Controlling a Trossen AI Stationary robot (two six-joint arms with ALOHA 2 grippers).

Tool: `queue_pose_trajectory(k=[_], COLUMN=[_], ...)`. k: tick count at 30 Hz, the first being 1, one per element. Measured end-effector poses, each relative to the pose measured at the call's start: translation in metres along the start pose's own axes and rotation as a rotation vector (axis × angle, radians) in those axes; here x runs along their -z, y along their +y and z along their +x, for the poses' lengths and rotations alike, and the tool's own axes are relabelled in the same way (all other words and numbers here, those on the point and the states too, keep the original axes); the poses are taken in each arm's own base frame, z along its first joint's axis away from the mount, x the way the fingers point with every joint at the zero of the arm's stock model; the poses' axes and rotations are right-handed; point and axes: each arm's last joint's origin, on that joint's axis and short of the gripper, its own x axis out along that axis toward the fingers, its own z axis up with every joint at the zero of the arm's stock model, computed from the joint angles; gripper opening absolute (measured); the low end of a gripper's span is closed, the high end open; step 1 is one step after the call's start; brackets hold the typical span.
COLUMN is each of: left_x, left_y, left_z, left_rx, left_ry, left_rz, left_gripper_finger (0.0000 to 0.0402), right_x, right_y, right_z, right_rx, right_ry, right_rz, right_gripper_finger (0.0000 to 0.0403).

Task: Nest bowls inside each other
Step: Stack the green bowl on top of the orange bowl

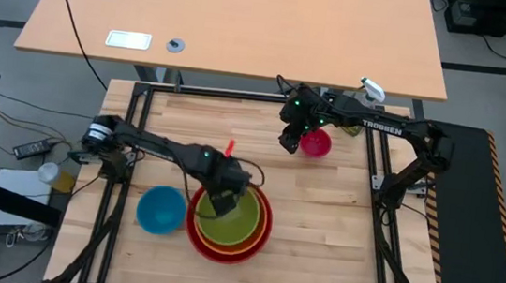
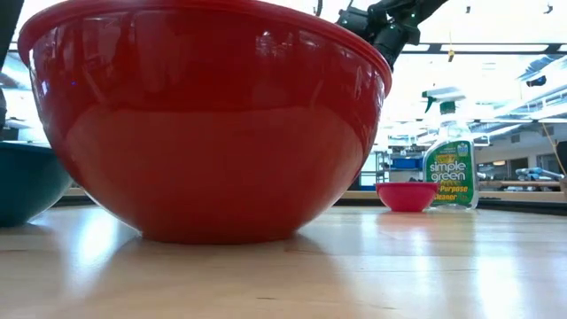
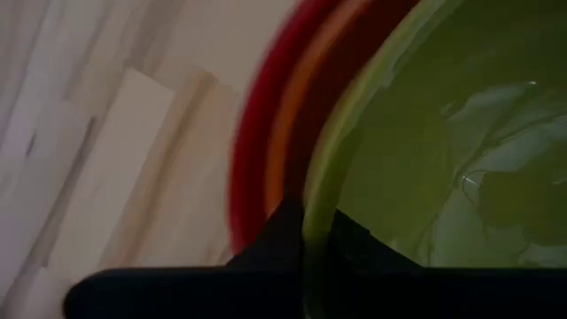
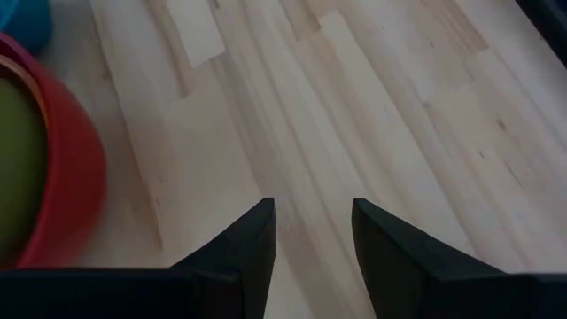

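A red bowl [image 1: 258, 241] stands near the table's front middle with an orange bowl [image 1: 201, 233] inside it. A lime green bowl [image 1: 237, 217] is within the orange one, and my left gripper [image 1: 218, 200] is shut on its rim. I cannot tell if the green bowl rests on the orange one. A blue bowl [image 1: 161, 209] sits on the table left of the stack. A small pink bowl [image 1: 317, 144] sits at the far right. My right gripper [image 1: 289, 143] hangs open just left of it, over bare wood [image 4: 310, 221]. My left gripper pinches the green bowl's rim [image 3: 315, 199] on its left side, one finger [image 3: 276, 232] outside the wall and one [image 3: 354, 237] inside. The fingers come from above, pointing steeply down. The bowl sits level, mouth up, inside the orange and red rings.
A spray bottle [image 2: 452, 167] stands behind the pink bowl [image 2: 406, 195] in the low view. The red bowl [image 2: 204, 124] fills most of that view. Another bottle [image 1: 57, 176] stands off the table's left edge. Bare wood lies right of the stack.
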Motion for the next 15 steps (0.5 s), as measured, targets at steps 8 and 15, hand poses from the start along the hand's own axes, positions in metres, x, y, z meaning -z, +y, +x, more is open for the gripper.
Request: queue_pose_trajectory(k=[8, 15], left_x=[0.002, 0.003], left_y=[-0.016, -0.014], left_z=[0.001, -0.007], left_rx=[0.047, 0.067], left_ry=[-0.053, -0.075], left_rz=[0.030, 0.053], left_gripper_finger=[0.0046, 0.0143], right_x=[-0.001, -0.002], right_y=[0.002, 0.002], right_z=[0.000, 0.000], right_rx=[-0.006, -0.015], right_ry=[-0.013, -0.024], right_rz=[0.009, 0.017], right_gripper_finger=[0.0158, 0.0158])
